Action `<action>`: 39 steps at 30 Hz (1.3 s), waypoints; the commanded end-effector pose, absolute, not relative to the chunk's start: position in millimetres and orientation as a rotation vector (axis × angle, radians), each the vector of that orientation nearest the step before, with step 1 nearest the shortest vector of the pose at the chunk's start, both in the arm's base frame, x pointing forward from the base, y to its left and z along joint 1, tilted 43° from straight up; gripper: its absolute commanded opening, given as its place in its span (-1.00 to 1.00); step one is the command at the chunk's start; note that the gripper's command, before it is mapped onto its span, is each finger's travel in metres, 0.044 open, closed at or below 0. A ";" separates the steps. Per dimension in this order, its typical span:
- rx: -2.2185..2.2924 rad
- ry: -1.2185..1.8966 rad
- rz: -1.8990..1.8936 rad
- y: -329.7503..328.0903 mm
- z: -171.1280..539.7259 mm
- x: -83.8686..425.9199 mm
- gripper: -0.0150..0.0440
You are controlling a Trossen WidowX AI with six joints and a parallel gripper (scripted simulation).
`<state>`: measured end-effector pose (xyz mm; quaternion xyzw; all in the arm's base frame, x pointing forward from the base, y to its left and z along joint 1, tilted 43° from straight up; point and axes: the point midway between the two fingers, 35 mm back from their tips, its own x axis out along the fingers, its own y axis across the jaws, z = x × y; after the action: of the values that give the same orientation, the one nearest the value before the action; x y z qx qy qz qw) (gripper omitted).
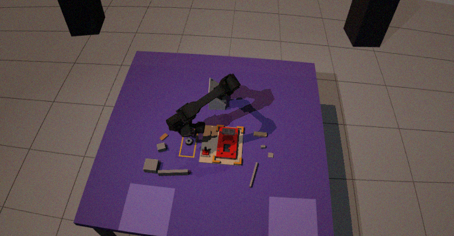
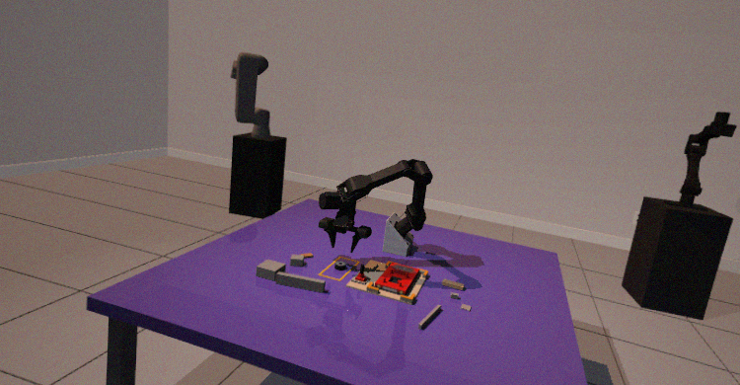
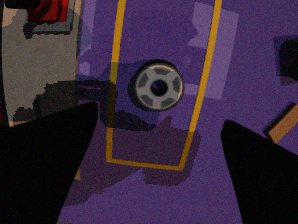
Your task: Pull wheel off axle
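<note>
The wheel (image 3: 158,86) lies flat on the purple tabletop (image 1: 222,196) inside the yellow outline (image 3: 120,63), near its middle. The jaws hang spread apart above it, released and gripping nothing, well clear of the wheel.

Glossy purple table (image 2: 217,299), matt grey metal-look wheel (image 3: 158,86), matt black plastic-look arm (image 2: 383,175).
</note>
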<state>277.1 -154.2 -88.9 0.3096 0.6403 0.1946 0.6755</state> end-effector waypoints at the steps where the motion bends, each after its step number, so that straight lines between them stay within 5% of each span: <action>1: 0.703 1.453 0.439 -153.9 -71.3 252.4 0.97; 8: 0.703 1.459 0.446 -147.5 -31.3 200.1 1.00; 39: 0.703 1.460 0.446 -147.2 -30.4 198.8 1.00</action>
<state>199.8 -147.5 -30.6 0.3130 0.6454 0.1962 0.6686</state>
